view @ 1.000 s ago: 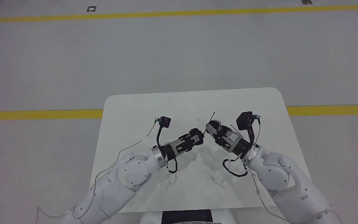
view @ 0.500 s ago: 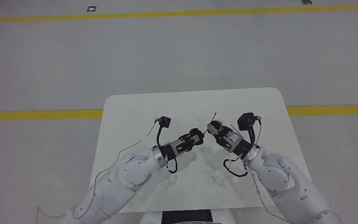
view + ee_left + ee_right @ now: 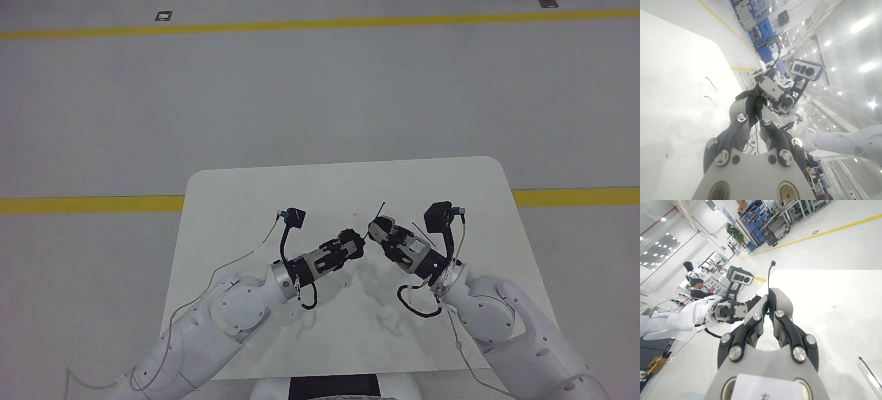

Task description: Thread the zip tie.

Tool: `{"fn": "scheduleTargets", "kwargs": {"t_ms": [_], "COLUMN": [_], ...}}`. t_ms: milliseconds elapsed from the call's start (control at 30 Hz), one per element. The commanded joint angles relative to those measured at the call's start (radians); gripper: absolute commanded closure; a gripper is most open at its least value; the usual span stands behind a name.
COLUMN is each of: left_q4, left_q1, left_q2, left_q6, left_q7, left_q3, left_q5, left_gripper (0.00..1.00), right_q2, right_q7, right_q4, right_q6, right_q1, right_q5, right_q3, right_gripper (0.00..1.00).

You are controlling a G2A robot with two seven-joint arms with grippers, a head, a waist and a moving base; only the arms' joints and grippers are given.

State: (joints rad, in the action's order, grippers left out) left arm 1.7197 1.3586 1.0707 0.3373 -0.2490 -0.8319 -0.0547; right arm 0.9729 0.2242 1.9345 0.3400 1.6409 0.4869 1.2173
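The white tabletop (image 3: 250,200) has rounded corners and stands on a pale grey floor (image 3: 320,100). One yellow line (image 3: 320,22) runs across the floor beyond it, and another (image 3: 90,204) passes level with its far half. Both arms meet over the middle of the tabletop, their tips nearly touching. The right gripper (image 3: 769,303) has its fingers pressed together on a black zip tie (image 3: 769,281). It pinches the tie low down, so the strap stands up out of the fingers with its small square head at the top, clear of the surface. The left gripper (image 3: 354,238) sits just beside it and points straight at it. Its fingers are drawn close together around some black padding, and from here I can't make out whether anything is caught between them. A spare tie (image 3: 869,371) lies flat on the tabletop on the right arm's side, well apart from the grippers. There is also a small dark speck (image 3: 833,306) on the bare white surface. Around the table the room is a bright workshop. Metal shelves (image 3: 753,215) hold blue bins along one wall, with a potted plant (image 3: 734,233) near them, and rows of round ceiling lights (image 3: 857,26) glare overhead.
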Motion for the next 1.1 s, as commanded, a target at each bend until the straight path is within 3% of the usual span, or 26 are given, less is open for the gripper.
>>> {"fn": "scheduleTargets", "kwargs": {"t_ms": [0,467,800,1067], "left_q4": [0.0,0.0,0.0,0.0], "left_q1": [0.0,0.0,0.0,0.0], "left_q2": [0.0,0.0,0.0,0.0], "left_q6": [0.0,0.0,0.0,0.0], "left_q7": [0.0,0.0,0.0,0.0], "left_q3": [0.0,0.0,0.0,0.0], "left_q5": [0.0,0.0,0.0,0.0], "left_gripper": [1.0,1.0,1.0,1.0], "right_q2": [0.0,0.009,0.014,0.018], "right_q7": [-0.001,0.023,0.058,0.068], "right_q4": [-0.005,-0.001,0.005,0.003], "right_q6": [0.0,-0.034,-0.008,-0.022], "right_q1": [0.001,0.009,0.001,0.001], "right_q5": [-0.004,-0.054,-0.062,-0.055], "right_q3": [0.0,0.017,0.016,0.018], "right_gripper": [1.0,1.0,1.0,1.0]}}
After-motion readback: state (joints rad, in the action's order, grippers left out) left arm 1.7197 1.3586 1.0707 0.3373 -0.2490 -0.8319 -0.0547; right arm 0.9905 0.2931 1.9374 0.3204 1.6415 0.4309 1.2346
